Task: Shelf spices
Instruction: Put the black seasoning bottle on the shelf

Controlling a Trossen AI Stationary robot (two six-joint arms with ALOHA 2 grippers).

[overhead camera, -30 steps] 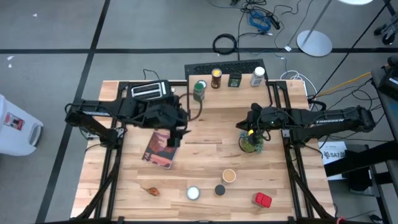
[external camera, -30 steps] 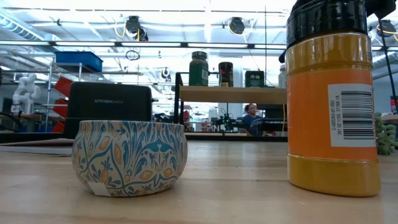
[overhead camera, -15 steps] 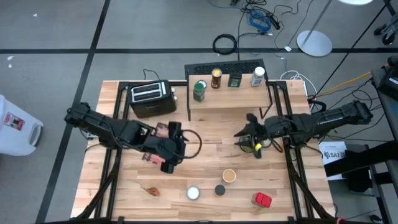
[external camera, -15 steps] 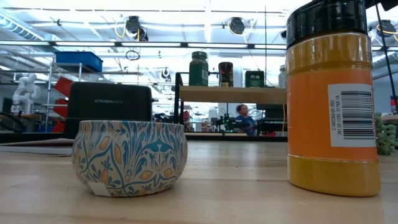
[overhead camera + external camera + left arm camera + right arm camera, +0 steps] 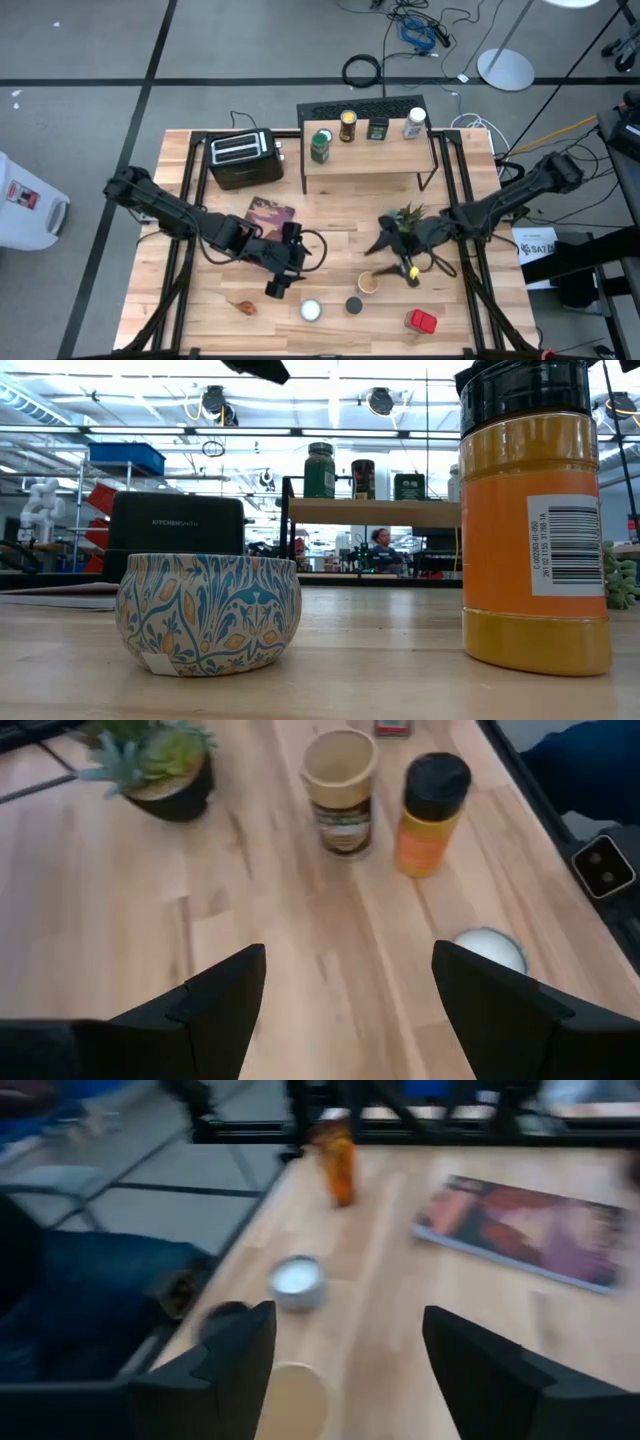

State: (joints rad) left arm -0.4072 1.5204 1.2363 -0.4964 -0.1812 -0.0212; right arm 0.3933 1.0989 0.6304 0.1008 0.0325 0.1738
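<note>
Worktop (image 5: 330, 215) of light wood carries everything. Left tool (image 5: 277, 288) hangs low over its front half with its fingers (image 5: 225, 990) spread and nothing between them. Behind it lies the book (image 5: 266, 212), and farther back stands the toaster (image 5: 240, 157). An amber jar (image 5: 243, 306) lies on its side just to the tool's left. To its right, along the front edge, sit a white-topped tin (image 5: 311, 311), a black-capped orange jar (image 5: 430, 814) and a tan-topped jar (image 5: 341, 790); a red tin (image 5: 422, 321) lies farthest right.

Right tool (image 5: 408, 270) hovers just beside the tan-topped jar, its fingers (image 5: 225, 1355) spread and empty. In its wrist view that jar sits by the left finger, at the left side of the gap between the fingers. The plant (image 5: 408, 221) stands just behind this tool.

Well behind both tools, at the worktop's back edge, the shelf (image 5: 368, 150) bears four spices in a row: a green-topped jar (image 5: 320, 145), a brown jar (image 5: 347, 126), a dark green tin (image 5: 378, 128) and a white-topped jar (image 5: 415, 123).
</note>
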